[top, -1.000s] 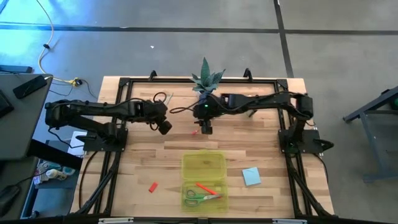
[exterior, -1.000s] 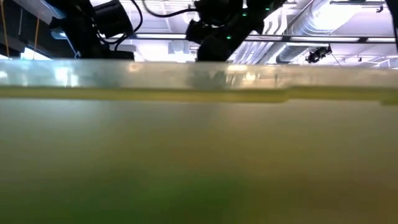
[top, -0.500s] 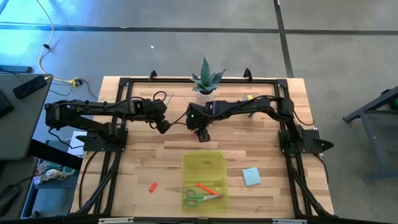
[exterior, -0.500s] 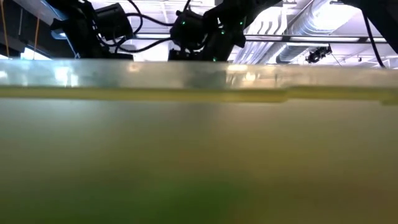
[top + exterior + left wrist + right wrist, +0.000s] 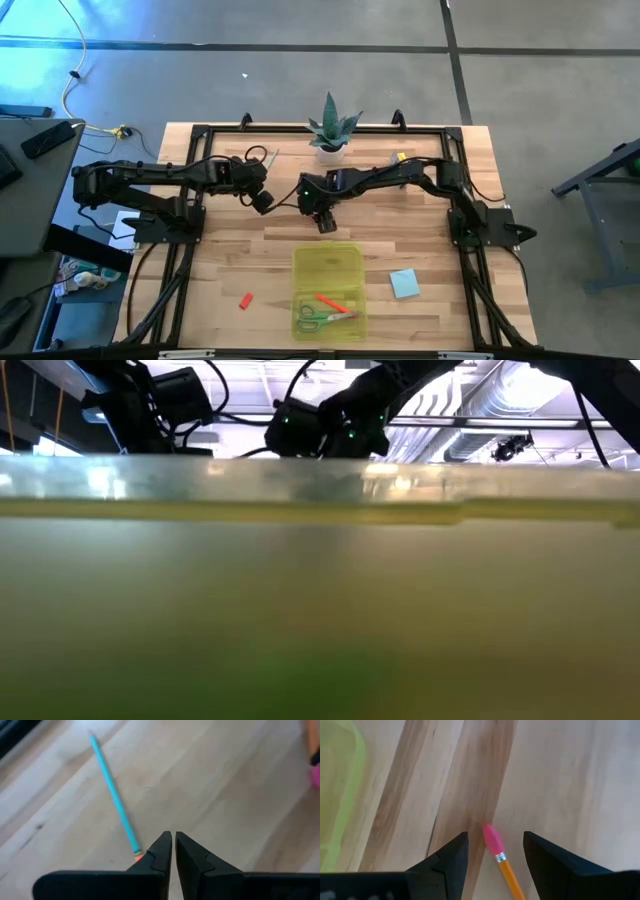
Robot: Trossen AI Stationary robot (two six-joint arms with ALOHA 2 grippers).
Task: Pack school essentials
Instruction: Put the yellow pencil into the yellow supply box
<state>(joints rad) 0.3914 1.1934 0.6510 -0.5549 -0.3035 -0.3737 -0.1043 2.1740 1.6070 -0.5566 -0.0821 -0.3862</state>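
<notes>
From my remote seat: right gripper hangs over the pale wood-grain table with its dark wedge fingers spread, and an orange pencil with a rounded pink eraser tip lies between them, not gripped. Left gripper is clenched on nothing, just beside a thin light-blue pencil. Translucent yellow-green case lies open with green-handled scissors inside. Square light-blue notepad sits just beside it.
</notes>
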